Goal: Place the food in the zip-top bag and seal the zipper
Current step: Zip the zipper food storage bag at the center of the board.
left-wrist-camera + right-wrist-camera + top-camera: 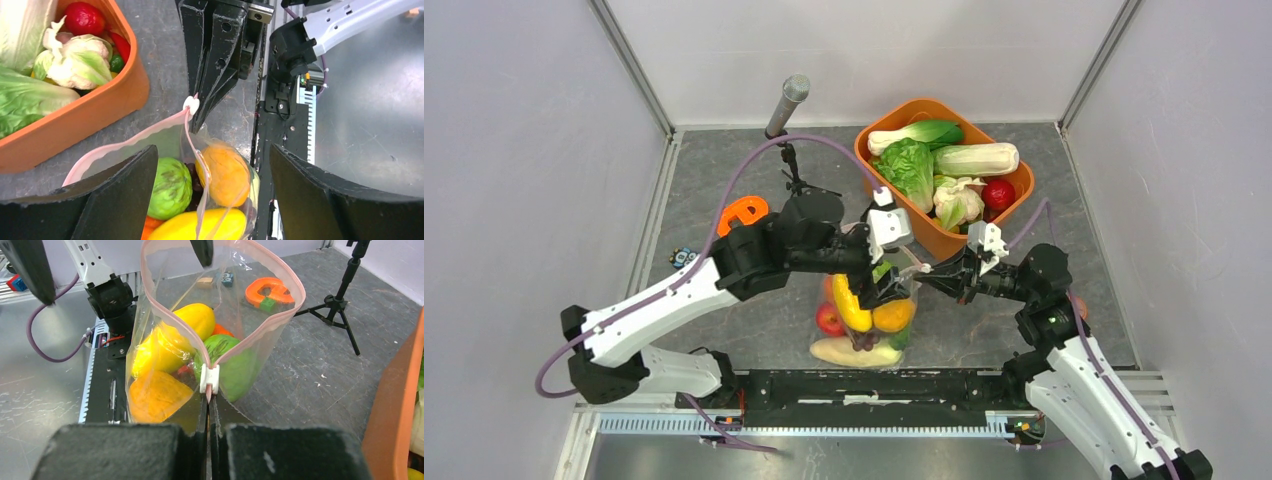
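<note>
**Bag mouth open, slider end pinched**

Clear crinkly zip-top bag (240,320) stands just in front of the orange plastic tub (944,238), holding glossy toy food (192,320). Right gripper (210,405) is clamped on the pinkish zipper strip (167,322) below the white slider (209,379). Left gripper (212,160) gapes wide, empty, over the bag mouth.

**Lighting and image quality.** Illumination is bright, even and diffuse, probably from overhead. Shadows on the grey surface (694,160) are soft and faint. The top view is sharp throughout. In the wrist views, the nearby left end effector (212,160) and right end effector (210,405) appear as dark, defocused masses. Glare streaks the zip-top bag (250,300), and the metal plate (370,125) shows hazy reflections. Straight lines bow slightly at the frame edges.
</note>
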`<state>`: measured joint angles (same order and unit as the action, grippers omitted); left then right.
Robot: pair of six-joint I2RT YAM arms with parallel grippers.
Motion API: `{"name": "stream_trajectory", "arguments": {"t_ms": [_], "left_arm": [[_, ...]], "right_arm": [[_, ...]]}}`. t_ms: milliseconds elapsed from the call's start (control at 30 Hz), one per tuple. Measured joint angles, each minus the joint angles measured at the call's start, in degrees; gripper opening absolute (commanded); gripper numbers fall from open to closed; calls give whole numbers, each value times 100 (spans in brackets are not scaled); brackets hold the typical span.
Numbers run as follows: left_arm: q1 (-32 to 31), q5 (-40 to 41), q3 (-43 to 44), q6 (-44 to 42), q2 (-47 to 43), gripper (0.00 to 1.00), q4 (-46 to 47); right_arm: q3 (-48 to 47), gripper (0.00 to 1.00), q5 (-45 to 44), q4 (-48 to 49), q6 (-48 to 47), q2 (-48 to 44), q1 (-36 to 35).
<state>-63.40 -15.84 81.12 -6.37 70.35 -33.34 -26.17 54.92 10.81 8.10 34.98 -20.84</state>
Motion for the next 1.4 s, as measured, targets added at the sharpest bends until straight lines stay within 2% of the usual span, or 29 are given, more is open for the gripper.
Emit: {"name": "stream_trajectory", "arguments": {"t_ms": [167, 367, 500, 567, 733, 900, 1067, 1133, 1167, 1200, 1400], "left_arm": [[0, -326, 313, -289, 417, 80, -39], [0, -684, 675, -647, 787, 68, -17], [0, -841, 1032, -1012, 1147, 60, -330], [0, -883, 1156, -1128, 1292, 59, -437], [0, -876, 1211, -1316, 1543, 49, -601], [0, -852, 1261, -1384, 1764, 45, -638], [0, -807, 1268, -1403, 1779, 33, -605], [0, -780, 1270, -1429, 1779, 38, -595], [0, -774, 1268, -1436, 1779, 52, -597], [0, -754, 1268, -1445, 1779, 62, -595], [0, -584, 1270, -1508, 1781, 67, -605]], "right_arm": [[-162, 0, 9, -323, -192, -20, -17], [-190, 0, 9, -476, -243, -85, -46], [-227, 0, 11, -564, -245, -127, -55], [-254, 0, 11, -584, -243, -129, -55], [-267, 0, 11, -579, -240, -151, -81], [-267, 0, 11, -621, -240, -155, -92], [-267, 0, 11, -623, -243, -166, -105], [-267, 0, 11, -623, -243, -173, -120], [-267, 0, 9, -623, -243, -177, -118], [-267, 0, 9, -623, -243, -179, -118], [-264, 0, 11, -619, -243, -216, -122]]}}
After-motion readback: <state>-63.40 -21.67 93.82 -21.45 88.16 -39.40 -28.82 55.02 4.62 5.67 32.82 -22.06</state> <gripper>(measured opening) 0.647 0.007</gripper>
